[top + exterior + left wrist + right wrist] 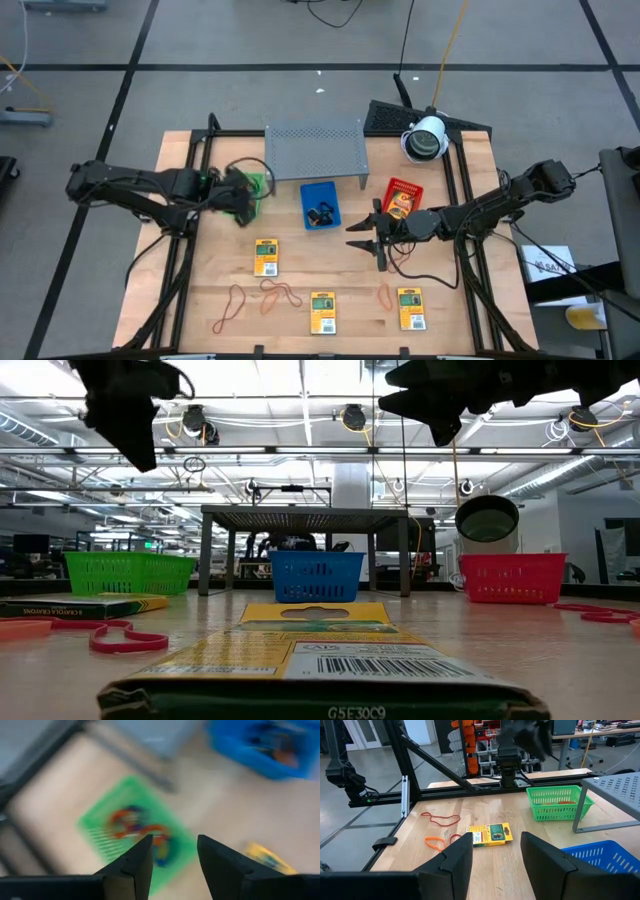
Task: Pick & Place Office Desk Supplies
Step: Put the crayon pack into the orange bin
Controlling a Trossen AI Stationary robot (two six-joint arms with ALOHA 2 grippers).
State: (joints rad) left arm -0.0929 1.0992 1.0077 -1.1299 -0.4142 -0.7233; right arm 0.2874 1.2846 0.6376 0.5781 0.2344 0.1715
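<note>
Three yellow packets lie flat on the table: one (265, 256) in the middle, one (322, 312) at the near edge, one (411, 307) near right. Orange-red rubber bands (232, 305) (280, 292) (385, 293) lie between them. My left gripper (243, 200) (175, 842) hangs open and empty above the green tray (135, 827), which holds coloured rings (137, 827). My right gripper (365, 245) (496, 840) is open and empty, raised above the table between the blue tray (320, 205) and the red tray (403, 197). Dark clips (322, 213) sit in the blue tray.
A grey perforated shelf (315, 150) stands at the far middle, behind the trays. A white round lamp-like thing (426, 138) sits at the far right. Black frame rails (185, 250) run along both sides of the table. Bare wood lies between the middle packet and the right gripper.
</note>
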